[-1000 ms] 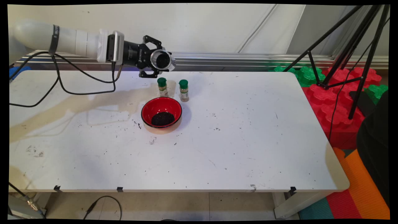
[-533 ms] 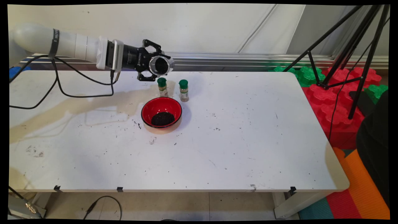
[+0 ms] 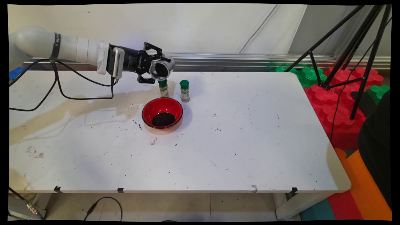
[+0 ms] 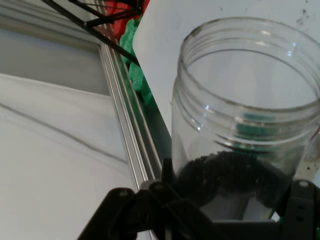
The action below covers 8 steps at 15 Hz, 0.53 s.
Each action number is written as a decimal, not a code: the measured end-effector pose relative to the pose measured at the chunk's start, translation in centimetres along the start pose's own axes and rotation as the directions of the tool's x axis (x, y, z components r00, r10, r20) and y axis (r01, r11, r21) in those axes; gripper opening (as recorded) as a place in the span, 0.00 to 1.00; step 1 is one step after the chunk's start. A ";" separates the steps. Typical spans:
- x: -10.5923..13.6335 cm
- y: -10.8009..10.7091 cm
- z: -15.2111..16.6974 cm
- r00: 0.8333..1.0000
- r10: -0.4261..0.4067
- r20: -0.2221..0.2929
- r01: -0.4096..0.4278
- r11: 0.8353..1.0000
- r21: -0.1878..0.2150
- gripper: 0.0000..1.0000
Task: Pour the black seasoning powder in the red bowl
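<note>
Your tool comes in from the left, held above the far side of the counter, and it is clenched around a clear jar. You have the jar lying nearly on its side with its open mouth turned toward the near left. From the hand view, you can see dark grains gathered in the jar's lower part near the black linkage, while the threaded rim stands empty.

Just below the jar's mouth stands a small spice bottle with a green cap; in the main view, the jar overlaps the top of its cap, though you cannot tell whether they touch. A second green-capped spice bottle stands just to its right, apart from it.

In front of both bottles you have a red bowl with a heap of dark grains at its bottom. Dark specks lie scattered on the counter around the bowl.
</note>
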 end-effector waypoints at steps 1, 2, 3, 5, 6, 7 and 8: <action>0.0 0.1 0.0 1.000 0.016 0.001 -0.016 1.000 0.000 0.00; 0.0 0.2 0.0 1.000 0.027 0.002 -0.027 1.000 0.001 0.00; 0.0 0.3 0.0 0.999 0.043 0.004 -0.043 0.999 0.001 0.00; 0.1 0.4 0.0 0.998 0.070 0.006 -0.070 0.998 0.002 0.00; 0.1 0.4 0.1 0.997 0.083 0.007 -0.083 0.997 0.003 0.00; 0.1 0.5 0.1 0.995 0.096 0.008 -0.096 0.995 0.004 0.00; 0.1 0.5 0.1 0.994 0.107 0.009 -0.107 0.994 0.005 0.00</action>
